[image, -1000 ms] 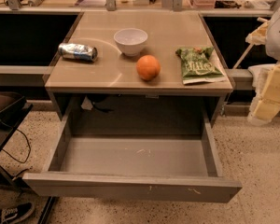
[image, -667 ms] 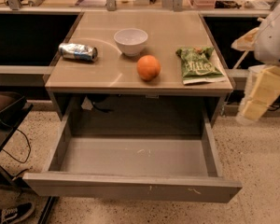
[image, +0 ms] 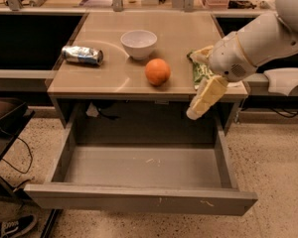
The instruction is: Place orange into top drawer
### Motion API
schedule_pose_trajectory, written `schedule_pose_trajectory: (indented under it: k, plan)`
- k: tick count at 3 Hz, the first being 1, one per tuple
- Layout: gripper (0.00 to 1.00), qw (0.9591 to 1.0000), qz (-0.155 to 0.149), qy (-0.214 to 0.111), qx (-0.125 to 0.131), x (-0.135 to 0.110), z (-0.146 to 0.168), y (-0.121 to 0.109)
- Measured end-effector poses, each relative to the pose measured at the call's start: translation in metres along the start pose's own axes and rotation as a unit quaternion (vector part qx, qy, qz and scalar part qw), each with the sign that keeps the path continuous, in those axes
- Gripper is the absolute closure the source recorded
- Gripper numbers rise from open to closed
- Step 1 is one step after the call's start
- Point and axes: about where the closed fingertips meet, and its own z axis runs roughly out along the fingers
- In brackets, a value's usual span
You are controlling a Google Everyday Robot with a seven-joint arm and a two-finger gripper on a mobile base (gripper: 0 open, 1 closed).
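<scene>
- The orange (image: 157,71) is seen resting on the worktop (image: 94,79), near its front edge and roughly at mid-width, touched by nothing.
- The top drawer (image: 139,198) is pulled fully open below the worktop; its grey floor is exposed, and small pale scratches are borne on its front panel.
- The gripper (image: 194,83) is held at the front right corner of the worktop, to the right of the orange and apart from it, carried by a white arm (image: 260,36) that enters from the upper right.
- The jaws are spread wide and nothing is held: one cream finger (image: 200,54) is laid over the green packet, the other (image: 206,95) is pointed down and to the left past the worktop's edge, above the drawer's right side.
- A white bowl (image: 138,43) is set just behind the orange, slightly to its left.
- A crushed silver can (image: 82,55) is laid on its side at the worktop's left.
- A green packet (image: 198,74) is partly covered by the gripper.
</scene>
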Motion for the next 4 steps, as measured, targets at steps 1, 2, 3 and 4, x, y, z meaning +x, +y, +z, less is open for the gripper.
schedule_pose_trajectory:
  k: [1, 2, 3, 4]
  plan:
    - [0.0, 0.9986, 0.025, -0.019, 0.043, -0.016, 0.033, -0.023]
    - [0.0, 0.9957, 0.037, -0.034, 0.078, -0.022, 0.033, -0.041]
    - [0.0, 0.9935, 0.045, -0.047, 0.093, -0.019, 0.045, -0.054]
    - [0.0, 0.9849, 0.059, -0.08, 0.142, -0.026, 0.057, -0.098]
